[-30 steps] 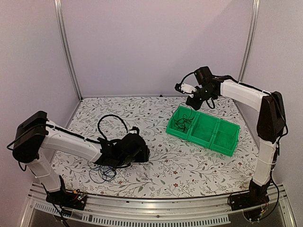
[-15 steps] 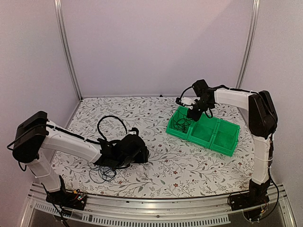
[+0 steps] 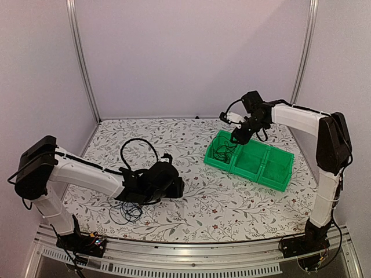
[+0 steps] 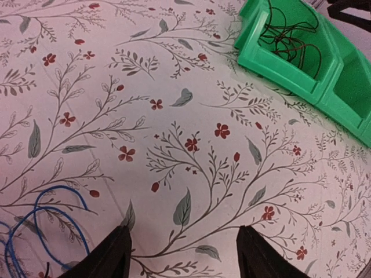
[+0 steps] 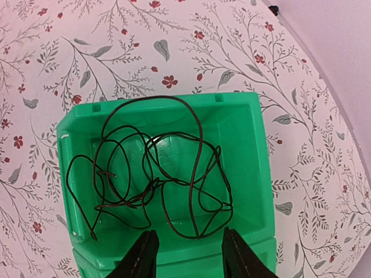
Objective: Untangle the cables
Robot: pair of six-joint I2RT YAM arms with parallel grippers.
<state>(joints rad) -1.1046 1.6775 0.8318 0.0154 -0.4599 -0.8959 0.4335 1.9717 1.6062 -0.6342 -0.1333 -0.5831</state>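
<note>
A thin dark cable [image 5: 156,179] lies in loose loops inside the left compartment of the green bin [image 3: 221,150]; it also shows in the left wrist view [image 4: 293,40]. My right gripper [image 5: 186,249] is open and empty, hovering above that compartment [image 3: 239,134]. More thin cables lie tangled on the table at the front left [image 3: 124,211], partly under my left arm; a blue one [image 4: 46,223] shows in the left wrist view. My left gripper [image 4: 182,252] is open and empty, low over bare floral tablecloth [image 3: 174,186].
The green bin [image 3: 272,168] has three compartments and stands at the right middle; the middle and right ones look empty. A thick black arm hose [image 3: 136,147] arches above my left wrist. Walls and metal posts close in the back and sides.
My right gripper dipped towards the bin's left compartment, then rose and moved slightly right. The cable stays in the bin. My left arm has barely moved.
</note>
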